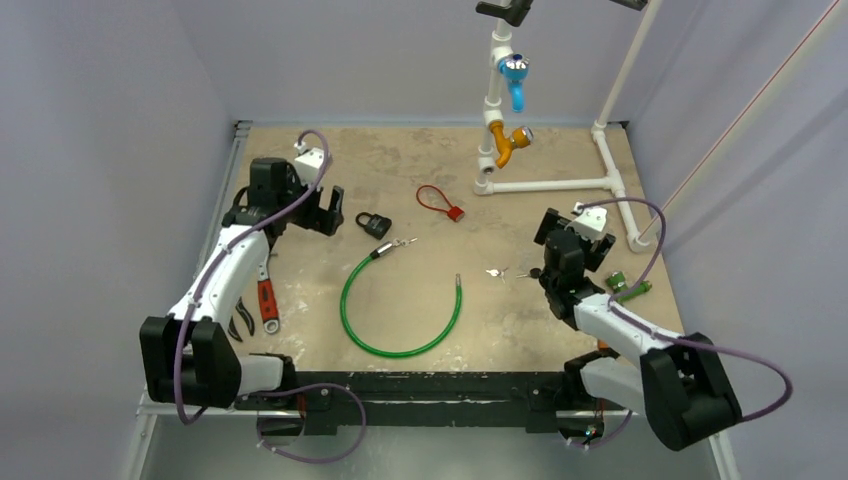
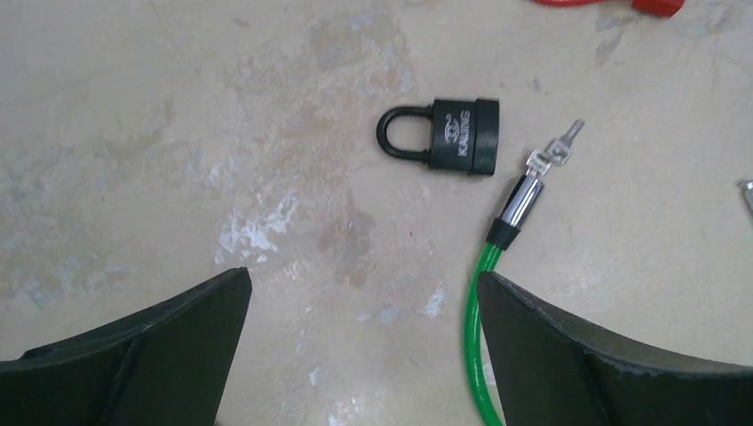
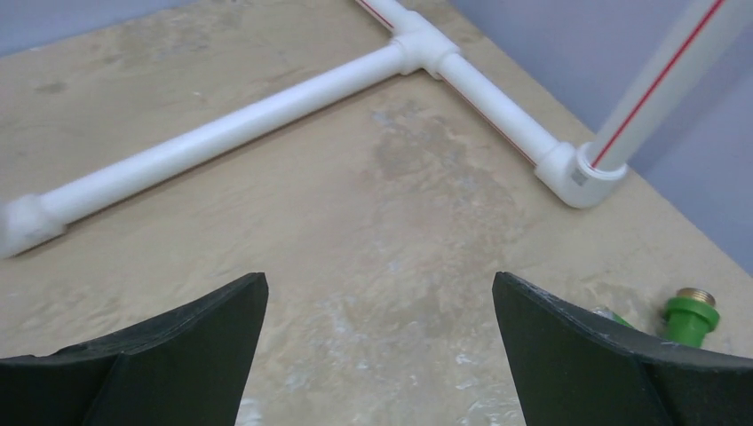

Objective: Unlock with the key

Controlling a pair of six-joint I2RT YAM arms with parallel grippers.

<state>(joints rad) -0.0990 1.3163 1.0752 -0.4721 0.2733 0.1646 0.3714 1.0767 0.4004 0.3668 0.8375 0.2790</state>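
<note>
A black padlock (image 1: pixel 372 224) lies flat, shackle closed, to the right of my left gripper (image 1: pixel 331 211). In the left wrist view the padlock (image 2: pixel 444 135) is ahead of my open, empty left gripper (image 2: pixel 364 282). A tiny all-silver key (image 1: pixel 496 271) lies loose on the table, left of my right arm; it is outside the left wrist view. Another small silver key (image 2: pixel 556 154) sits at the chrome end of the green cable loop (image 1: pixel 400 350). My right gripper (image 1: pixel 560 236) is open and empty, pointing at bare table (image 3: pixel 380 282).
A dark-headed key (image 1: pixel 532 272) lies by the right arm. A red seal tag (image 1: pixel 440 202), white PVC pipe frame (image 1: pixel 560 184) with valves, green fittings (image 3: pixel 691 315), and a red-handled wrench (image 1: pixel 267 305) and pliers by the left arm lie around.
</note>
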